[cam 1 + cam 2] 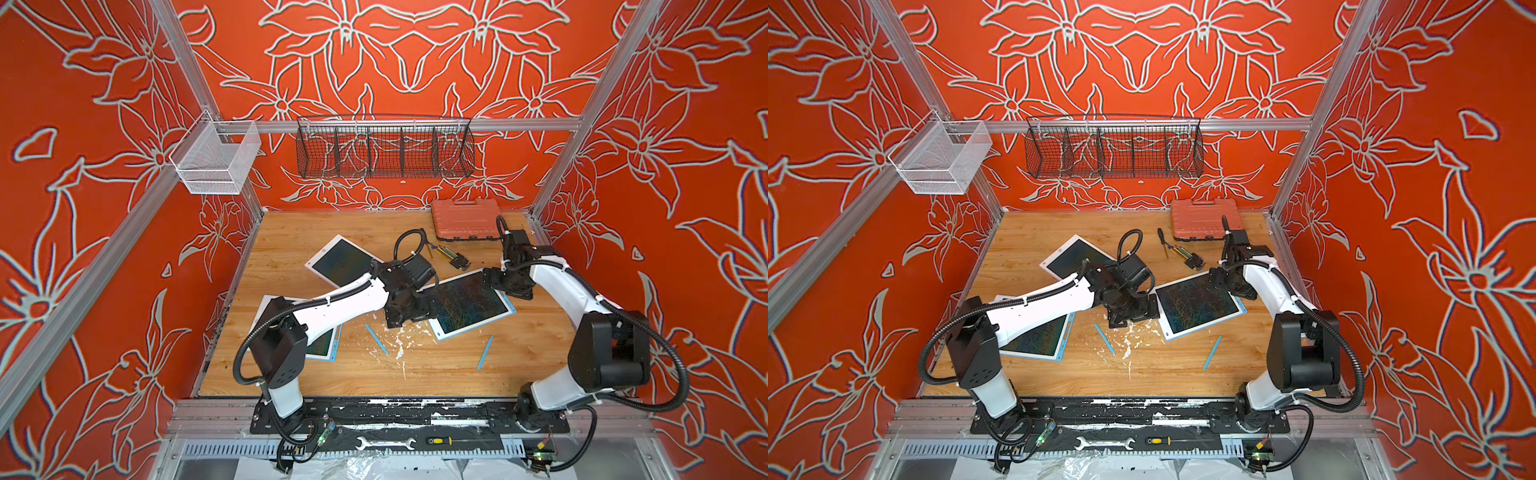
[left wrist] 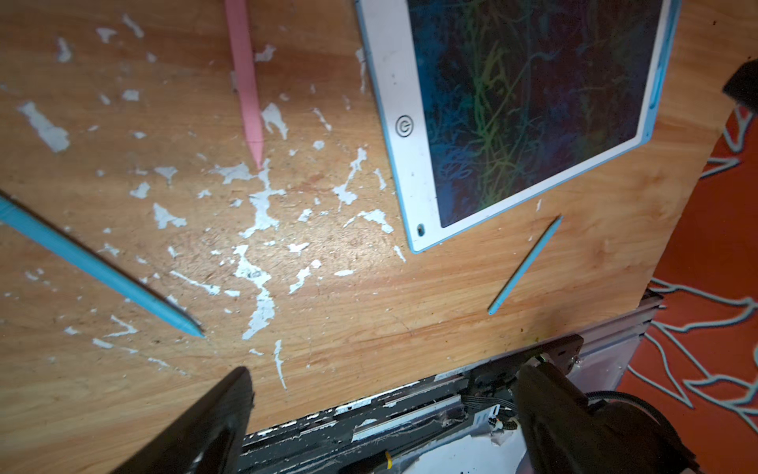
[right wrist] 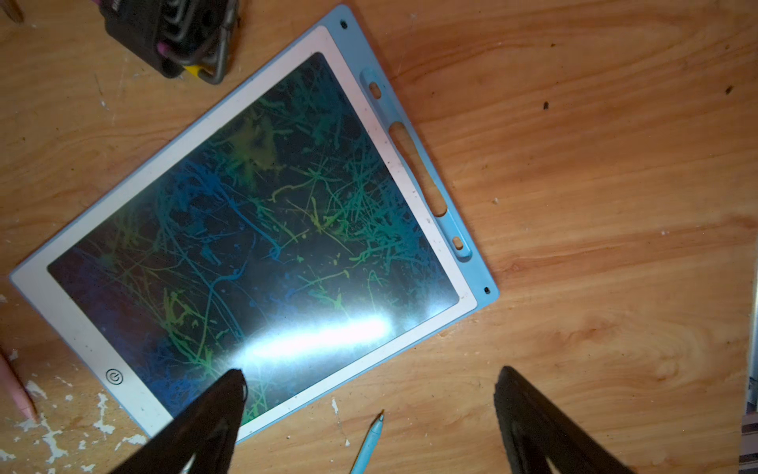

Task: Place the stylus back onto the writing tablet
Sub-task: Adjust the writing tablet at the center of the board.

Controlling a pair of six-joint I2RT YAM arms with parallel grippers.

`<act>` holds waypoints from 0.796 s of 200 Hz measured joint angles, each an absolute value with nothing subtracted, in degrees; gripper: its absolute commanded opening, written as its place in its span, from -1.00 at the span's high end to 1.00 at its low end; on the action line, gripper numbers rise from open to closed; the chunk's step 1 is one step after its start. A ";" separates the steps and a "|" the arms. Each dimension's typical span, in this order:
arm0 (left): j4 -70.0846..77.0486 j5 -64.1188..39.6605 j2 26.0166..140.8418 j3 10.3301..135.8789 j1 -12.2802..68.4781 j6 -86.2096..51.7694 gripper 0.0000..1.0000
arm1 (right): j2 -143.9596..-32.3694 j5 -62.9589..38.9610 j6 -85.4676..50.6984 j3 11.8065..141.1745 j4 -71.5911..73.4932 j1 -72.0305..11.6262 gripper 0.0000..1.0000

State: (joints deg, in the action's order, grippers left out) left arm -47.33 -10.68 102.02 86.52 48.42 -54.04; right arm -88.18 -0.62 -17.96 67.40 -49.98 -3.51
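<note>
Two end effectors, both spread wide and empty. Blue stylus (image 3: 367, 445) lies on the counter (image 3: 594, 164) just ahead of my right end effector (image 3: 369, 390), pointing toward the tablet (image 3: 254, 230) beside it; right arm nearer.

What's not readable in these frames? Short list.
- Pink stylus: hidden under the left arm in both top views; the left wrist view's edge cuts its end.
- Near-left tablet: arm covers most of it.
- Hex keys: too small to count.
</note>
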 measured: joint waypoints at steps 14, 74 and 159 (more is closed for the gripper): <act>-47.99 -11.25 105.21 90.80 48.42 -51.92 -0.95 | -88.33 -0.93 -17.26 67.68 -50.09 -3.46 -0.94; -50.78 -13.39 116.42 99.33 48.42 -44.95 -0.95 | -91.13 -2.74 -16.01 69.04 -50.52 -0.93 -0.93; -48.47 -14.35 116.66 100.14 47.62 -45.04 -0.95 | -95.37 -5.48 -16.01 70.87 -51.68 2.00 -0.89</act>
